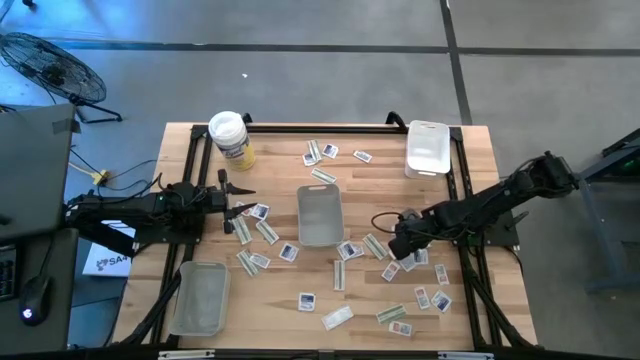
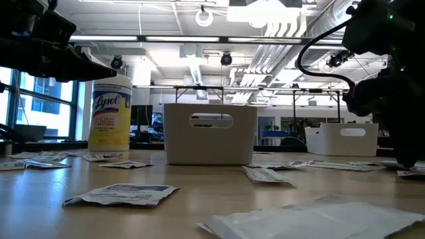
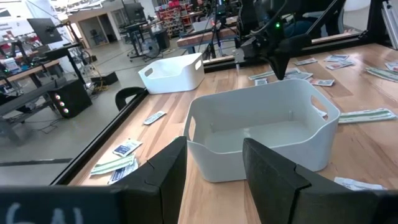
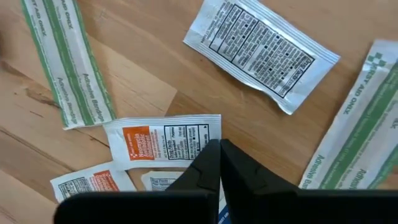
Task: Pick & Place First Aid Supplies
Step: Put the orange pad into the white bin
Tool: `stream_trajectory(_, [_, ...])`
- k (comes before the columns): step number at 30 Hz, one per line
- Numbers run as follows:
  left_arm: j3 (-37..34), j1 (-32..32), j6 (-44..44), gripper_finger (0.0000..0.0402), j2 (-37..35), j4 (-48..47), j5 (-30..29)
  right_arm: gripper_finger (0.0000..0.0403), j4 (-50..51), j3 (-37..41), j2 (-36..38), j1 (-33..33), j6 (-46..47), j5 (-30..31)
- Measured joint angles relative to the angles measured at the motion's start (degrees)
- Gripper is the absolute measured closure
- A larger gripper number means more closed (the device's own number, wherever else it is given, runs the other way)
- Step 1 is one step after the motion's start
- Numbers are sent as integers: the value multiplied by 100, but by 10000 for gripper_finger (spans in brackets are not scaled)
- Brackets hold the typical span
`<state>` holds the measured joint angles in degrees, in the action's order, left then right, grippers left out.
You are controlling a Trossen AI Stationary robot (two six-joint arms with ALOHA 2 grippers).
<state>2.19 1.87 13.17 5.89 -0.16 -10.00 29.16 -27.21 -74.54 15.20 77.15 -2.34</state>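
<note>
The left gripper (image 1: pixel 243 199) hovers with fingers apart beside the centre tray (image 1: pixel 320 214); packets (image 1: pixel 262 232) lie scattered across the table (image 1: pixel 480 160). The right gripper (image 4: pixel 219 163) is pressed down among them at the right, fingers together over a white orange-printed packet (image 4: pixel 163 140); whether it is pinched, I cannot tell.

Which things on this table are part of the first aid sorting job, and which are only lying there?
Part of the job:
- first aid packets scattered on the table
- right gripper, shut, at an orange-print packet
- left gripper, open, waiting
- grey trays
- white bin

Only lying there:
- Lysol tub
</note>
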Motion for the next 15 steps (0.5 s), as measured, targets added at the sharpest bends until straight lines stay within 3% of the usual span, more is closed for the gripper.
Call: stream_trajectory(15, [0,-1,0,247,-2,0,2,402,2739,-1697,13,-24,-414,669])
